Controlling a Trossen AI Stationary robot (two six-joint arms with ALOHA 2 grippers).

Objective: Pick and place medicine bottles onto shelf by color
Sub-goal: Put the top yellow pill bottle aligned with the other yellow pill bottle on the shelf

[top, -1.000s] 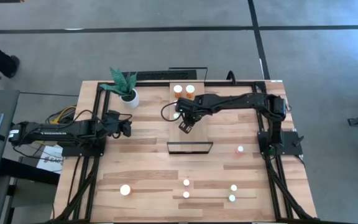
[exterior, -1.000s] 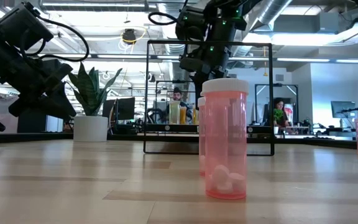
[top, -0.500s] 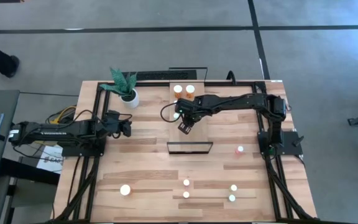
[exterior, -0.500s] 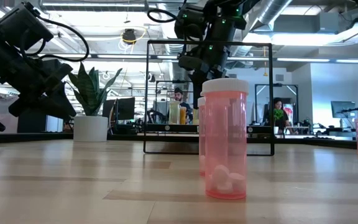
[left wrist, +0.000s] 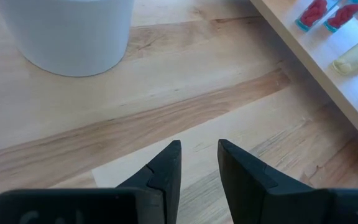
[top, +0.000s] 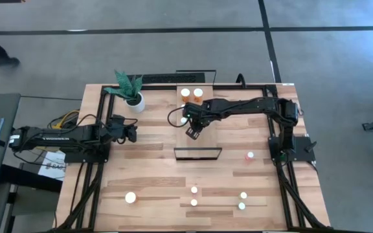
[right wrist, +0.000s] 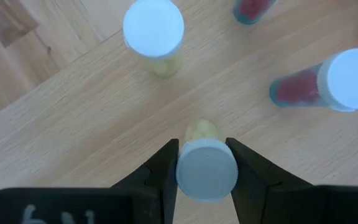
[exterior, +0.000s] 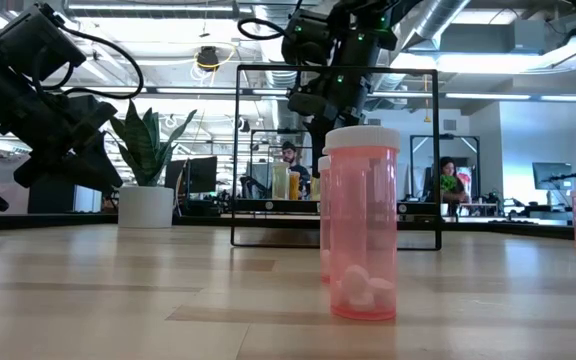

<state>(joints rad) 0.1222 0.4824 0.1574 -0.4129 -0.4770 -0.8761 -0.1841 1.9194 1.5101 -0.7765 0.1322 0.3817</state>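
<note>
The shelf [top: 207, 110] is a light-wood board with a black frame [top: 198, 154] at its near end. Several bottles stand on its far part: a pale one [right wrist: 153, 31], red ones [right wrist: 328, 82] and two orange ones [top: 198, 93]. My right gripper [right wrist: 202, 147] is above the shelf's middle [top: 192, 132], shut on a pale yellow white-capped bottle [right wrist: 206, 168]. My left gripper [left wrist: 199, 163] [top: 133, 133] is open and empty, over the table near the plant pot [left wrist: 73, 31], left of the shelf. My right gripper pinches the pale yellow bottle by its white cap [right wrist: 185, 172], one finger on each side. The fingers come from above, pointing down. The bottle stands upright below them. Whether its foot rests on the shelf, I cannot tell.
Loose bottles stand on the table's near part: a larger one [top: 130, 197], small ones [top: 194, 190] [top: 194, 202] [top: 243, 195] [top: 241, 206], and a pink one [top: 250, 156] at the right. A pink bottle [exterior: 361, 225] stands close in the low view. People show in the room behind.
</note>
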